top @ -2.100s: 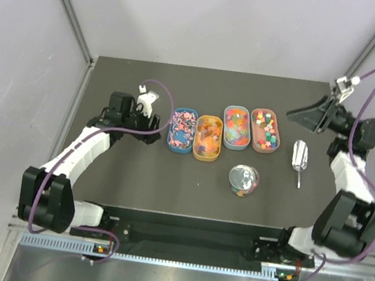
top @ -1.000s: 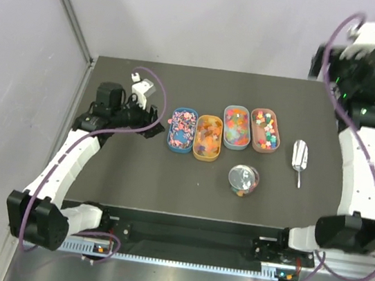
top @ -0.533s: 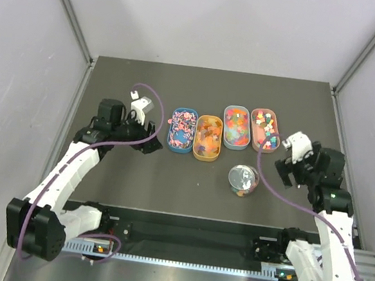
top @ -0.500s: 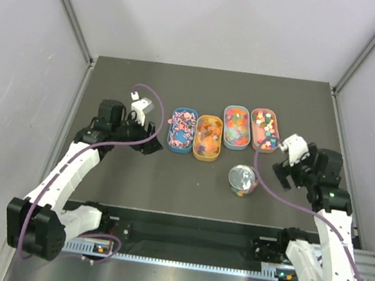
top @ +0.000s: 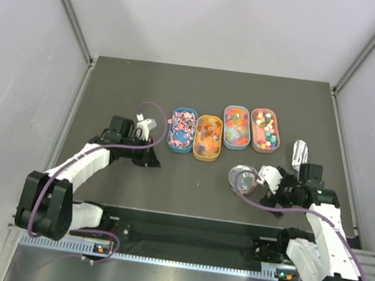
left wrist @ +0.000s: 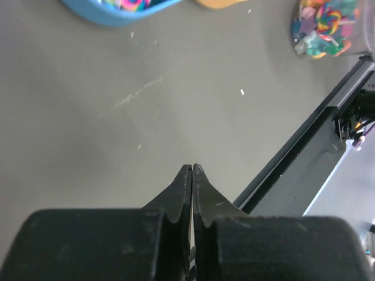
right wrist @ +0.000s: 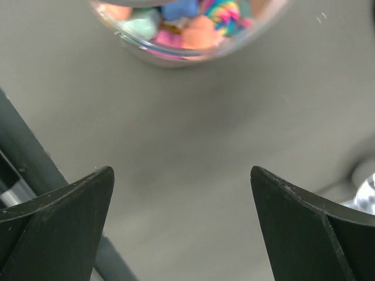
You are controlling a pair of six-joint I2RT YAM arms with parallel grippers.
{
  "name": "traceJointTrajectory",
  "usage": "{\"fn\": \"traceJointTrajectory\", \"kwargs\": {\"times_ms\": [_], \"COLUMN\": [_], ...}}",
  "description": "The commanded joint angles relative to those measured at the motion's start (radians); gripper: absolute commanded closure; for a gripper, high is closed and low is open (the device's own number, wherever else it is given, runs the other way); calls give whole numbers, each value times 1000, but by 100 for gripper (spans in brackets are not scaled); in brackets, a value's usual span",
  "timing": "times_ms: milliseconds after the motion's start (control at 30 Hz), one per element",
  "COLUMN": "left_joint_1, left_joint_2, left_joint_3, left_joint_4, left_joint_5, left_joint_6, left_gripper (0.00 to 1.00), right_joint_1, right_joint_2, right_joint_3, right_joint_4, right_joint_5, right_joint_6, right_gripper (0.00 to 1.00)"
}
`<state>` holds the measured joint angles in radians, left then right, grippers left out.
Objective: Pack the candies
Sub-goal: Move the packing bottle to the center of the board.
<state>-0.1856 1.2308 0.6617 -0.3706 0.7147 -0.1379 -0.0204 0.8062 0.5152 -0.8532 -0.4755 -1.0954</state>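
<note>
The candies fill four oval trays in a row: blue (top: 182, 130), orange (top: 208, 138), teal (top: 236, 127) and pink (top: 265, 129). More candies lie in the clear jar (top: 241, 179), which also shows in the left wrist view (left wrist: 325, 28) and in the right wrist view (right wrist: 187, 26). My left gripper (top: 149, 157) hovers above the table, left of the blue tray and nearer me. Its tips (left wrist: 192, 168) are shut with nothing between them. My right gripper (top: 262, 191) stands open just right of the jar, its tips (right wrist: 181, 175) a short way from the glass and holding nothing.
A silver metal scoop (top: 300, 151) lies right of the pink tray, beyond my right wrist, and its edge shows in the right wrist view (right wrist: 364, 188). The black front rail (left wrist: 304, 146) runs along the table's near edge.
My left gripper has shut and the arm has drawn back a little towards me. My right arm has shifted nearer and left to the jar's side, uncovering the scoop.
</note>
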Motion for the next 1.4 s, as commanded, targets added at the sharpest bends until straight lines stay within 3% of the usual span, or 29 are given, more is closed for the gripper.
{"fn": "traceJointTrajectory", "kwargs": {"times_ms": [0,267,367,433,500,600,667,833,967,1100,1367], "left_joint_1": [-6,-8,-8,-8,-8,-8,-8,-8,-8,-6,-6], "left_joint_2": [10,27,47,52,59,70,76,76,79,76,67], "left_joint_3": [-57,-24,-10,-5,-1,7,9,13,15,16,-2], "left_joint_4": [136,139,163,171,173,164,162,159,156,153,167], "left_joint_5": [32,-4,-15,-35,-52,-66,-73,-86,-101,-110,-119], "left_joint_6": [-81,-39,-35,-25,-9,10,18,26,38,46,46], "left_gripper": [99,97,95,93,91,87,85,80,78,77,76], "right_joint_1": [46,73,100,108,129,146,152,172,192,267,306], "right_joint_2": [14,149,267,310,356,344,306,271,153,142,287], "right_joint_3": [-44,-32,20,71,103,89,54,28,-52,-80,-11], "right_joint_4": [40,100,30,-35,-127,-167,-158,-246,-164,-47,85], "right_joint_5": [-68,-122,-158,-181,-190,-166,-143,-127,-155,-144,-124], "right_joint_6": [-133,-221,-274,-355,-456,-564,-594,-725,-796,-750,-640], "right_gripper": [0,5,22,51,69,84,84,98,100,100,100]}}
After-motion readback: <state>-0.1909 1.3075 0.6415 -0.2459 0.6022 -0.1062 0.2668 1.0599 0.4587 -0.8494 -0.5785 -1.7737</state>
